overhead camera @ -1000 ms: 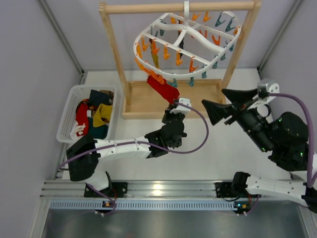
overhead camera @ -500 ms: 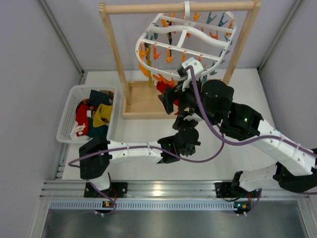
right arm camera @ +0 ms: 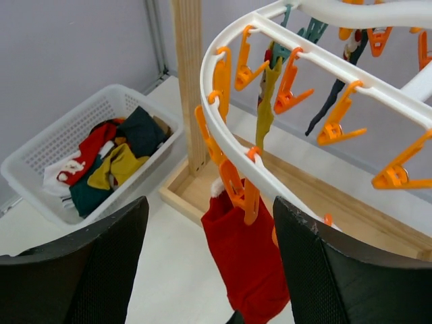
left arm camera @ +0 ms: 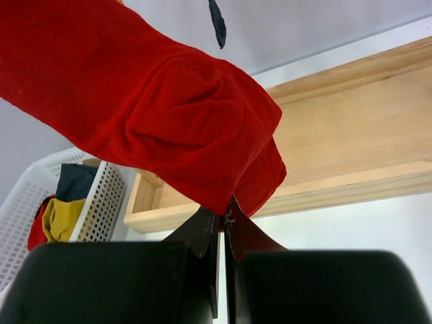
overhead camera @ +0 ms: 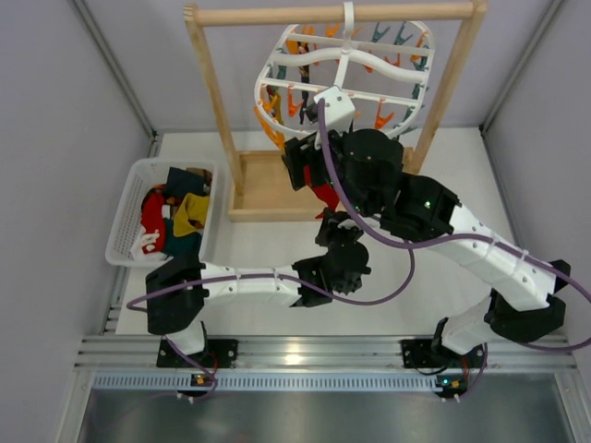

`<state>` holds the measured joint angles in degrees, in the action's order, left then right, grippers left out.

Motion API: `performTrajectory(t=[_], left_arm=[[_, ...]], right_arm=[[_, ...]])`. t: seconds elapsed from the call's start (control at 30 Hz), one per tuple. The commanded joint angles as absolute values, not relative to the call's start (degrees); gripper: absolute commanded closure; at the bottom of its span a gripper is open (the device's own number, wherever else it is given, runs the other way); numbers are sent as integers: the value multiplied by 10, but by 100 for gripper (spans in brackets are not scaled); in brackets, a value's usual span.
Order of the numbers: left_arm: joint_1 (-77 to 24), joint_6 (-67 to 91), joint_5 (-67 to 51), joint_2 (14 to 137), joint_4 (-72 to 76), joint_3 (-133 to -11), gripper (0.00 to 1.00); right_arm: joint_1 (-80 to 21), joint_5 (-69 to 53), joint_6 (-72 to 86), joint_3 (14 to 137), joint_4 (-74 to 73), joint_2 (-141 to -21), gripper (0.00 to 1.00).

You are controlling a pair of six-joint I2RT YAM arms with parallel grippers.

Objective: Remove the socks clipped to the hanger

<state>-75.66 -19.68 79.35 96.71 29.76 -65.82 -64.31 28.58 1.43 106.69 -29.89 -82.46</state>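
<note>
The white hanger (overhead camera: 346, 65) hangs by its hook from the wooden rack's top bar, its ring (right arm camera: 337, 65) lined with orange and teal clips. A red sock (overhead camera: 325, 196) dangles from an orange clip (right arm camera: 244, 192) on the ring's near-left side. My left gripper (left arm camera: 225, 214) is shut on the lower end of the red sock (left arm camera: 155, 115), below the hanger. My right gripper (right arm camera: 210, 199) is open, its fingers level with that clip, one on each side of it and of the red sock (right arm camera: 246, 260), touching neither. An olive sock (right arm camera: 266, 101) and a dark sock (right arm camera: 334, 101) hang further back.
The light wooden rack (overhead camera: 208, 88) stands on a shallow wooden base tray (overhead camera: 268, 189) right under the hanger. A white basket (overhead camera: 129, 208) holding several socks sits on the table to the left of the rack. Both arms crowd the space in front of the rack.
My right arm has swung in from the right side up to the hanger's near-left rim, its jaws narrowing. The hanger has tilted. The left gripper kept hold of the red sock.
</note>
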Motion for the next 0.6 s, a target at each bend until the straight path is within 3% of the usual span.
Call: performTrajectory(t=[0.0,0.27,0.57], left_arm=[[-765,-207,809,940,323,-659,100],[-781,-217,812,945,323,-666,100],[-784,-231,815,941,323,-667,100]], right_arm=[[-650,343,5,1122,-331,-865,30],[-653,431,6,1140,-329,-909,39],[-684,438,11,1121,-311,-906,40]])
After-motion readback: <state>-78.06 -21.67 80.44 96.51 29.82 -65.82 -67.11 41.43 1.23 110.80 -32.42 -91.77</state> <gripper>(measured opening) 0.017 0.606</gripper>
